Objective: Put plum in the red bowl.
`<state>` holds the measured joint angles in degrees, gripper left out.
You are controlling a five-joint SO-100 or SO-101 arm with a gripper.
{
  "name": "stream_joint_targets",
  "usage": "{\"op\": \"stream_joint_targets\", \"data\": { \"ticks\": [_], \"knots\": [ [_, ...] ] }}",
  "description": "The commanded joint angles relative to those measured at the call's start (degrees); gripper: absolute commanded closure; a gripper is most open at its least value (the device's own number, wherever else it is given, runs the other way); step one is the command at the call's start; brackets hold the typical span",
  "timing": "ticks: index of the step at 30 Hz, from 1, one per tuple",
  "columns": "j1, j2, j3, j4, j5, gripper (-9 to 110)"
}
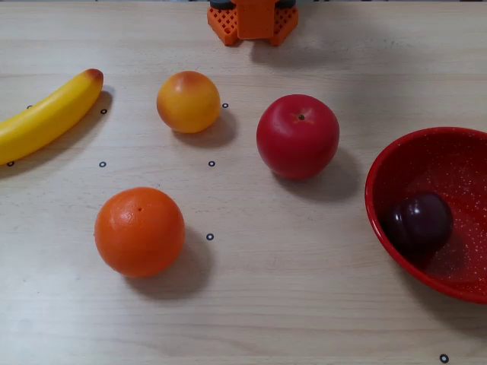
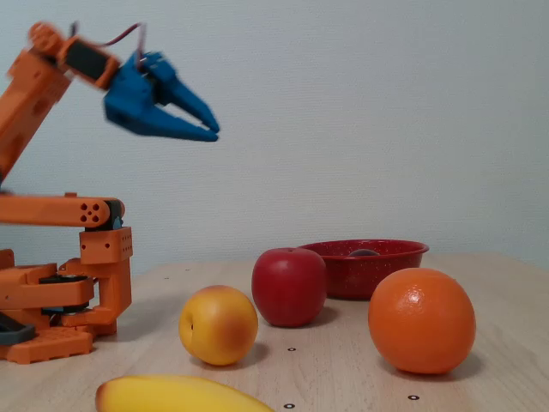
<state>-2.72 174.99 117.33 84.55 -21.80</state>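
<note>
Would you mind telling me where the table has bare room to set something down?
Overhead view: the widest bare table lies below the orange and apple, left of the red bowl. Crowded: the banana, peach, apple cluster.
</note>
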Motion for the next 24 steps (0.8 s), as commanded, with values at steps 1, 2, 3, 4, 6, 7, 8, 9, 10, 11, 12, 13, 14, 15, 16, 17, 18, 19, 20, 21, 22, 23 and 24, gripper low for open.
{"op": "stream_joint_targets", "data": {
  "ticks": [1,2,3,4,6,7,8,9,10,11,12,13,14,15,16,17,18,19,20,21,22,23,24],
  "knots": [
    [0.6,4.1,3.1,-0.4,2.4,102],
    [0.6,5.7,5.4,-1.1,3.5,102],
    [0.7,7.0,7.9,-2.2,4.5,102],
    [0.8,8.0,10.4,-3.8,5.5,102],
    [0.8,9.8,16.2,-9.2,7.8,102],
    [0.7,10.6,19.8,-13.1,8.5,102],
    [0.6,11.3,23.4,-17.6,9.1,102],
    [0.6,12.0,26.9,-22.2,9.4,102],
    [0.5,12.4,30.4,-26.9,9.4,102],
    [0.5,12.8,33.8,-31.3,9.4,102],
    [0.4,13.4,37.1,-35.4,9.4,102],
    [0.3,14.0,40.1,-39.2,9.4,102],
    [-0.1,14.5,42.8,-42.4,9.3,102],
    [-0.4,15.1,45.5,-45.8,9.6,102],
    [-0.7,15.6,48.2,-48.8,9.8,102],
    [-1.1,15.9,50.4,-51.5,10.2,102],
    [-1.4,15.9,52.6,-54.4,10.8,102],
    [-1.7,15.9,55.3,-57.6,11.4,102],
    [-1.8,15.9,57.5,-60.1,12.5,102],
    [-1.8,15.9,59.3,-63.1,14.2,102],
    [-1.9,15.9,60.3,-63.8,15.5,102],
    [-2.3,15.9,61.1,-63.3,16.4,102],
    [-2.5,15.9,62.3,-63.1,17.5,102]
  ]
}}
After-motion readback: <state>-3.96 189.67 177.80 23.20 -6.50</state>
